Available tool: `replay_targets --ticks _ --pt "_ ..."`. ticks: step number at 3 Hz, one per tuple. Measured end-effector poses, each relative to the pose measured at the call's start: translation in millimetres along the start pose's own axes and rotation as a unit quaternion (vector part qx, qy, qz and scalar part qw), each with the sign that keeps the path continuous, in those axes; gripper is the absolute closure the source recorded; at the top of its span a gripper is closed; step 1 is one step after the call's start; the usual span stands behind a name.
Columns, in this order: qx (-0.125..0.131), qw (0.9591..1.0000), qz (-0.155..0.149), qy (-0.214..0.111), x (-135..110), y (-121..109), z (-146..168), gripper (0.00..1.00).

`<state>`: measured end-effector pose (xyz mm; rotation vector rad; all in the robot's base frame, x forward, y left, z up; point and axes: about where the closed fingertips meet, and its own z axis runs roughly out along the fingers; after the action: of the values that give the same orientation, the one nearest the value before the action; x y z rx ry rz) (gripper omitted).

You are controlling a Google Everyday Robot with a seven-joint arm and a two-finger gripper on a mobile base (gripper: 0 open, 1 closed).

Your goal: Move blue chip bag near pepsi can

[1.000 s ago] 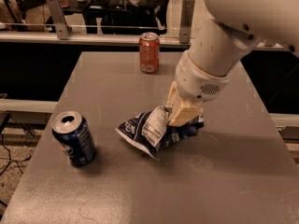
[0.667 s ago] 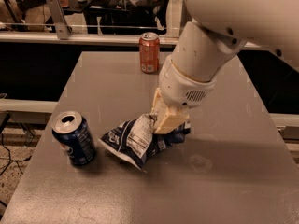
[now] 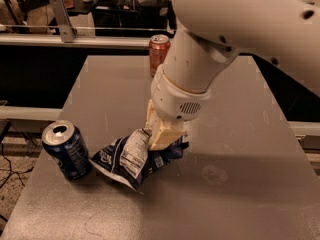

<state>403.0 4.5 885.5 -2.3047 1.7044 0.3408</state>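
Note:
The blue chip bag (image 3: 131,157) is a crumpled navy foil bag with a white label panel. It lies on the grey table (image 3: 235,194), left of the middle, and its left end almost touches the pepsi can (image 3: 66,150). The pepsi can is dark blue with a silver top and stands upright near the table's left edge. My gripper (image 3: 162,134) comes down from the large white arm and is opening at the right end of the bag. The fingertips are partly hidden by the bag.
An orange-red soda can (image 3: 158,54) stands at the table's far edge, partly behind my arm. A metal rail (image 3: 75,40) and dark clutter lie beyond the table. The table's left edge is close to the pepsi can.
My gripper has moved left and toward the front with the chip bag in it. The bag now lies right beside the pepsi can. The pepsi can has moved a little to the left; the orange-red can has not moved.

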Motion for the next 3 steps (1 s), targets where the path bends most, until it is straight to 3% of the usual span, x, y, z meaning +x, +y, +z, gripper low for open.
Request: replay_targets --ticks 2,3 --pt "0.004 1.0 -0.003 0.001 -3.4 -0.3 -0.9 0.13" --pt "0.006 1.0 -0.004 0.001 -4.6 -0.2 -1.6 0.0"
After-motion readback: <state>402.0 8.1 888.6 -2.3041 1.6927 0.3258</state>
